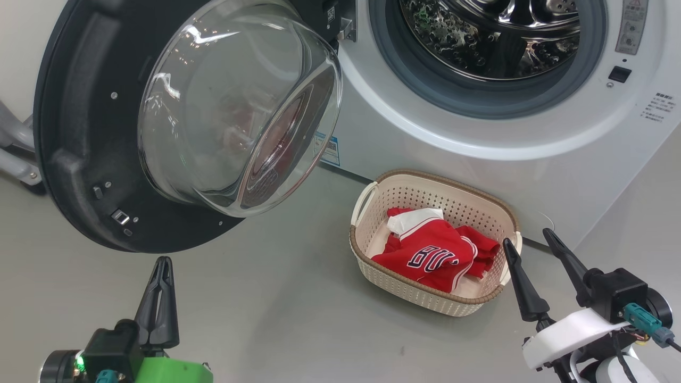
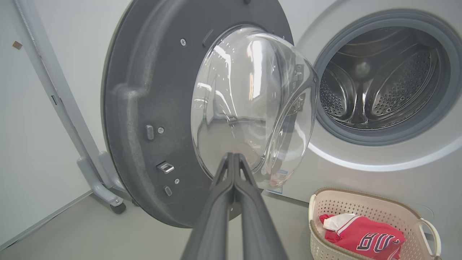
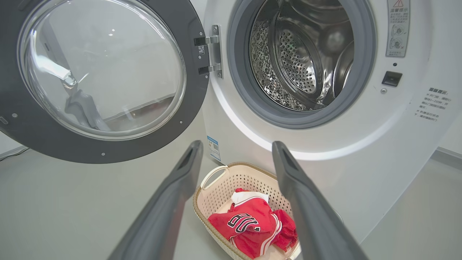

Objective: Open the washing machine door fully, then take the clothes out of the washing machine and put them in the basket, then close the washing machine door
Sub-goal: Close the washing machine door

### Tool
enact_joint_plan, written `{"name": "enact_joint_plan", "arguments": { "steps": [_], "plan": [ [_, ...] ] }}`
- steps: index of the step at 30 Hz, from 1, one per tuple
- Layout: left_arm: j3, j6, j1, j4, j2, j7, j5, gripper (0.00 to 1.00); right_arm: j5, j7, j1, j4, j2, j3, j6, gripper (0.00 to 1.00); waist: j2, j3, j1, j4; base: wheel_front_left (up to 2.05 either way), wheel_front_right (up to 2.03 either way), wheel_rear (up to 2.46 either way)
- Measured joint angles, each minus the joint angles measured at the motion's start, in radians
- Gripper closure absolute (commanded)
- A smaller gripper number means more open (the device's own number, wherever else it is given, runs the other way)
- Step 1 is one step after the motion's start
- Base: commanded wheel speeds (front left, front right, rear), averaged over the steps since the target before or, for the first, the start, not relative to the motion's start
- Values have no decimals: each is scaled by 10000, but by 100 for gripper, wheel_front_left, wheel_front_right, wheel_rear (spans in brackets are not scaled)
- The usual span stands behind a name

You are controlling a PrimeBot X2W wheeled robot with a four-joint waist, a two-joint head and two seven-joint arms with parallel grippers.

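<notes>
1. Head view:
   - The washing machine door is at 10 o'clock. It hangs wide open, and its glass bowl bulges toward 3 o'clock.
   - The picture's edge cuts off the top of the door.
   - The washing machine is at 1 o'clock. Its steel drum is cut off at the top.
   - The basket sits on the grey floor, just beside the machine's front. Its long side runs from 10 o'clock to 4 o'clock.
   - The clothes lie bunched up inside the basket. The letters on them are folded and hard to read.
   - The left gripper is at 7 o'clock. It points up, and its fingers are pressed together with nothing in them.
   - The right gripper is at 4 o'clock. Its fingers are spread apart and hold nothing. One finger hides a bit of the basket's end.

2. Left wrist view:
   - The closed fingers point to 12 o'clock, at the bottom of the glass bowl. I cannot tell if they touch it.
   - The drum is at 2 o'clock.
   - The basket is at 4 o'clock, cut off by the bottom edge.
   - A grey stand is on the floor at 8 o'clock.

3. Right wrist view:
   - The two spread fingers point up, with the basket and clothes low between them.
   - The right finger hides part of the basket.
   - The door is at 10 o'clock, cut off at the left and top.
   - The drum is at 1 o'clock
</notes>
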State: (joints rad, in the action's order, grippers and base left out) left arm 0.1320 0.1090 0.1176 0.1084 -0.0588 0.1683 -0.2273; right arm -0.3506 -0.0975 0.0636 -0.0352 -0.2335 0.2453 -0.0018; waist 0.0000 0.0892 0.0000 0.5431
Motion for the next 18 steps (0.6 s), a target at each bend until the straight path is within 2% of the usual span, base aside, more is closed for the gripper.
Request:
{"name": "enact_joint_plan", "arguments": {
  "steps": [6, 9, 12, 18],
  "plan": [
    [-56, 0, 8, 48, 8, 0, -31, 100, 0, 0, -12, 2, 2, 0, -2, 0, 0, 10, 0, -1, 0, 0, 0],
    [-88, 0, 9, 253, 38, 19, -476, 100, 0, 0, -21, 2, 2, 2, -2, 0, 0, 24, 0, 4, 0, 0, 0],
    [-107, -56, 7, 598, 100, 167, -1624, 100, 0, 0, -34, 2, 2, 6, -4, 0, 0, 39, 0, 11, 0, 0, 0],
    [-128, -809, -7, 1333, 125, 313, -4493, 100, 0, 0, -40, 2, -8, 10, -4, 0, 0, 69, 0, 23, 0, 0, 0]
  ]
}}
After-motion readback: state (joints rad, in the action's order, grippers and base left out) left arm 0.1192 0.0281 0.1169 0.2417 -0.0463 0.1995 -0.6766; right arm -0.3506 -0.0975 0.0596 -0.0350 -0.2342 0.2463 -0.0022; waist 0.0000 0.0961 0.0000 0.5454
